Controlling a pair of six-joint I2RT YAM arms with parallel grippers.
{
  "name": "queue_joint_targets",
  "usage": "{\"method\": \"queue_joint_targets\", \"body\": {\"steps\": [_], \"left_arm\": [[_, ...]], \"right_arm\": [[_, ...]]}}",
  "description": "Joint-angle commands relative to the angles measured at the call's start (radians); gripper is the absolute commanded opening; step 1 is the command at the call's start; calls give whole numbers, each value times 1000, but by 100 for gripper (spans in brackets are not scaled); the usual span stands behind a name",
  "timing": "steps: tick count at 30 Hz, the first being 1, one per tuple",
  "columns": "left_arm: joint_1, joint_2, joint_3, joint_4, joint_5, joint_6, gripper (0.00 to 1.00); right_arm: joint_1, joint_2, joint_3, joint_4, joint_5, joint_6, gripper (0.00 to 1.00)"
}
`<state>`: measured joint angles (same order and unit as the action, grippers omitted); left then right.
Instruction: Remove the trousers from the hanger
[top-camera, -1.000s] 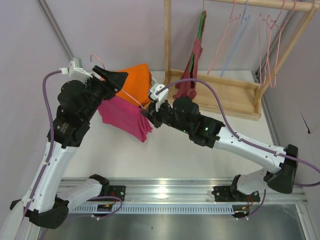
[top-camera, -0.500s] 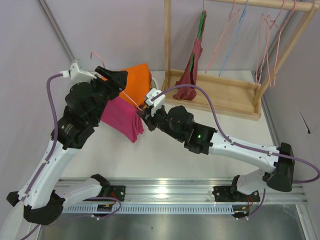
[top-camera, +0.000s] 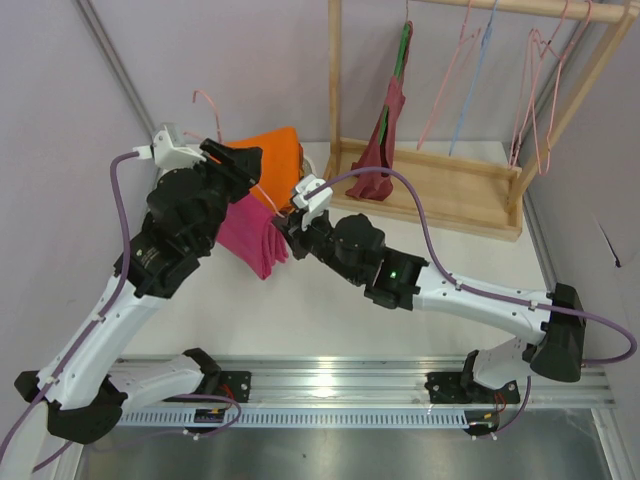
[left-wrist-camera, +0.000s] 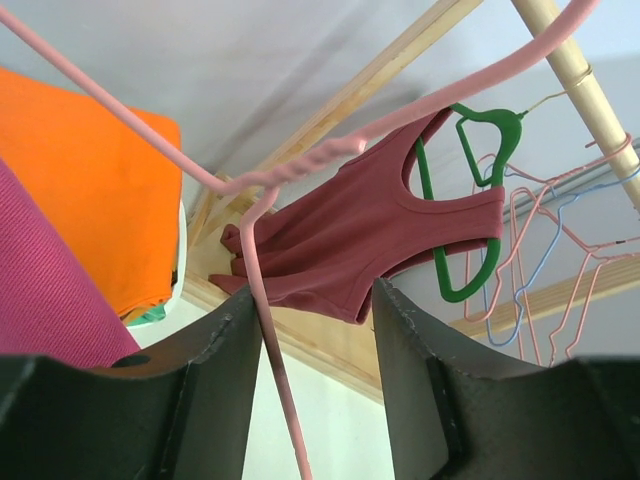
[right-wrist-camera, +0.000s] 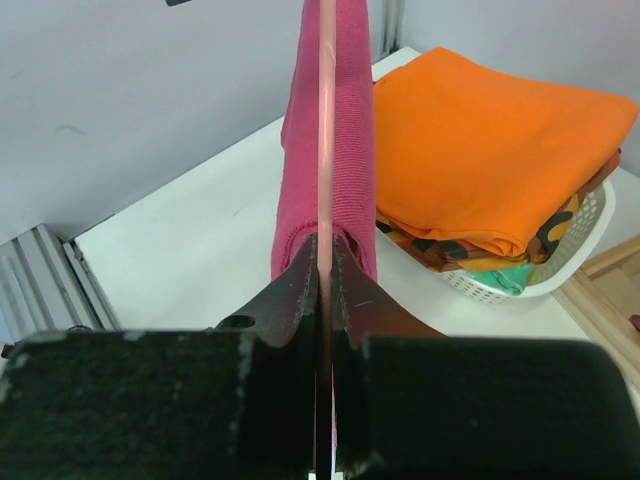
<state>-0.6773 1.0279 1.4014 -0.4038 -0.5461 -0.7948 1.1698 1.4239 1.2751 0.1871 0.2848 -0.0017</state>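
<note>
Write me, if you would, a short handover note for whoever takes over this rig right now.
Left gripper: open, jaws on either side of the hanger wire just below its twisted neck, not clamped.
Right gripper: shut on the hanger bar that the trousers hang over.
Trousers: draped over that bar, just beyond the right fingertips, beside the orange cloth in its basket.
Done: the hanger is gripped and held above the table.
Left: the trousers are still on the hanger and have to be pulled off it.
</note>
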Motion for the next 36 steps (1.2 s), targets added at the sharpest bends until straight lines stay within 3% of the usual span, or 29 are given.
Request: {"method": "queue_joint_targets", "body": {"steps": [1, 5, 8, 9, 11, 14, 15, 16, 18, 19, 22, 30, 36], "left_arm": [[-41, -22, -12, 91, 5, -24, 51], [-45, -11, -15, 92, 15, -26, 48], [-45, -5, -10, 100, 25, 2, 21], [-45, -2, 7, 102, 31, 20, 1], [-45, 21, 53, 65, 28, 63, 0], [-44, 23, 85, 54, 29, 120, 0], [-44, 18, 85, 51, 28, 126, 0], [-42, 14, 79, 48, 23, 131, 0], [-28, 1, 76, 25, 26, 131, 0], [-19, -3, 68, 22, 49, 131, 0], [15, -29, 41, 33, 96, 126, 0], [136, -60, 68, 22, 320, 103, 0], [171, -23, 171, -62, 465, 91, 0]], "right_arm": [[10, 1, 59, 250, 33, -26, 0], [10, 15, 79, 247, 7, -27, 0], [11, 13, 78, 238, -7, -18, 0], [13, 12, 78, 226, -7, -15, 0], [13, 4, 78, 200, -7, -9, 1], [11, -20, 112, 119, -53, -3, 14], [10, -28, 122, 98, -80, -3, 21], [11, -43, 150, 75, -113, -3, 37], [11, -51, 185, -3, -189, 18, 50], [11, -59, 217, -26, -205, 25, 62], [11, -66, 265, -98, -237, 26, 75], [-41, -149, 225, -166, -190, -9, 79], [-113, -244, 32, -129, -190, -55, 93]]}}
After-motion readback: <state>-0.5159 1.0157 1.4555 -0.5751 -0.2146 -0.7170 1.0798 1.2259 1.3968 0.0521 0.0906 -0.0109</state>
